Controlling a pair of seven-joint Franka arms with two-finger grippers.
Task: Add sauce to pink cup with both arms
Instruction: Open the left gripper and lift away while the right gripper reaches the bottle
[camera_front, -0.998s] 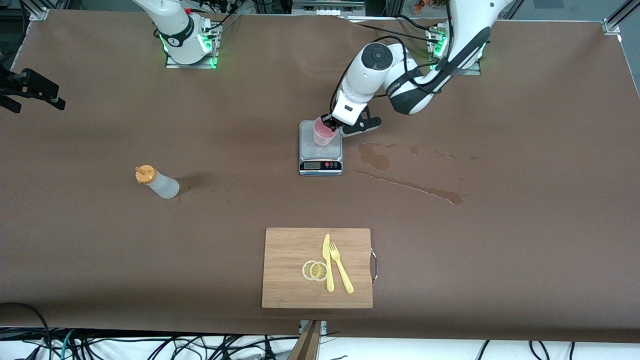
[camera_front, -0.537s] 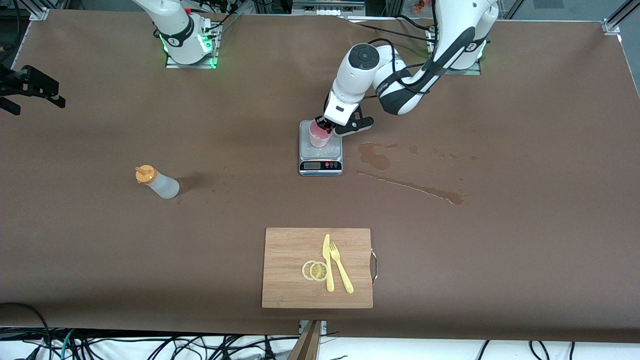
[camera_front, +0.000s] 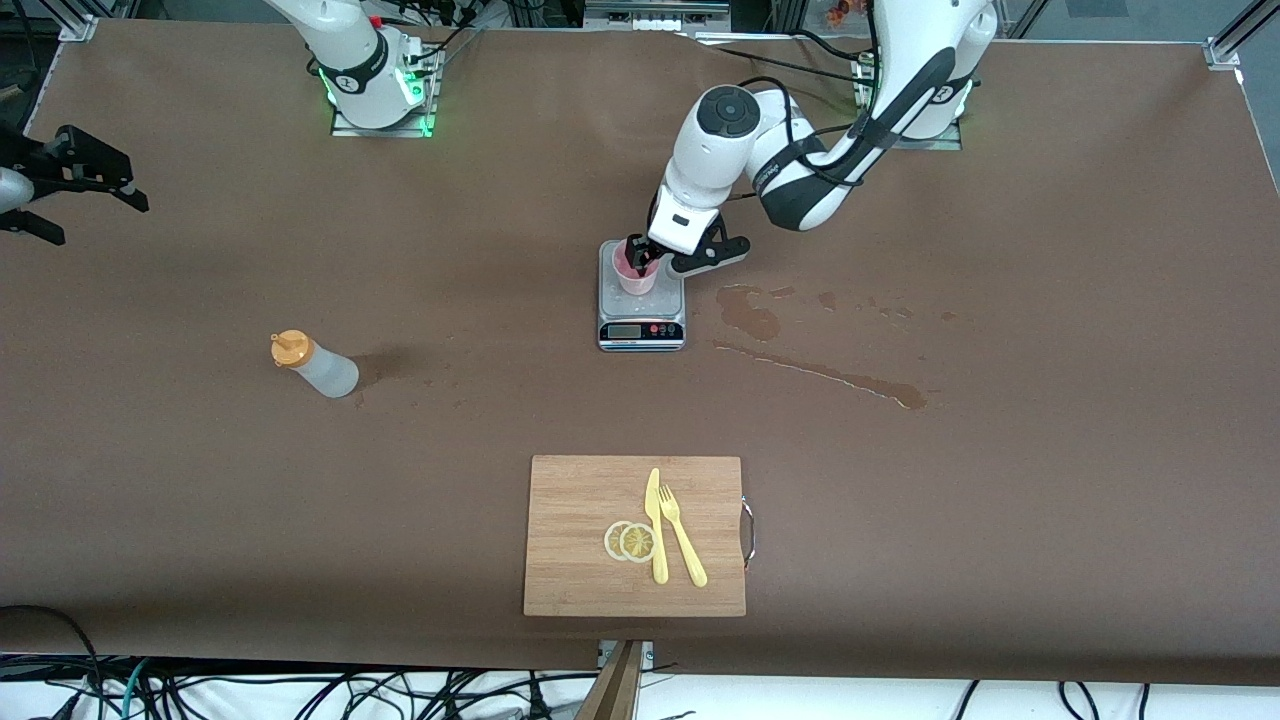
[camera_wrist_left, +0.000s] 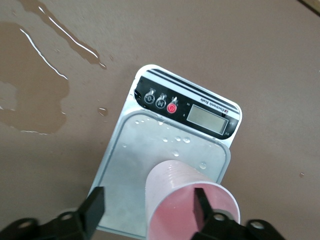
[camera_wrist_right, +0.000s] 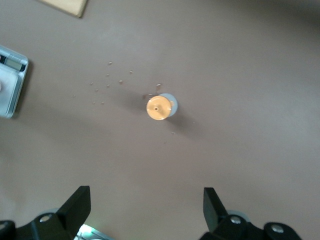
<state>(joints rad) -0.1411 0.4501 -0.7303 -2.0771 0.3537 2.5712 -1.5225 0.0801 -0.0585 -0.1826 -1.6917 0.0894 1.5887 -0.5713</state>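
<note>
Released now, tapered pink cup on steel scale; left gripper apparently spread, right gripper agape.

You see pink cup upright on wet scale platform. Left gripper jaws spread: one finger clear of cup, other inside rim. Puddle on desk beside scale.

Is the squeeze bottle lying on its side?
No, the sauce bottle stands upright on the table, orange cap on top.

High front camera; wrist cameras look downward.
</note>
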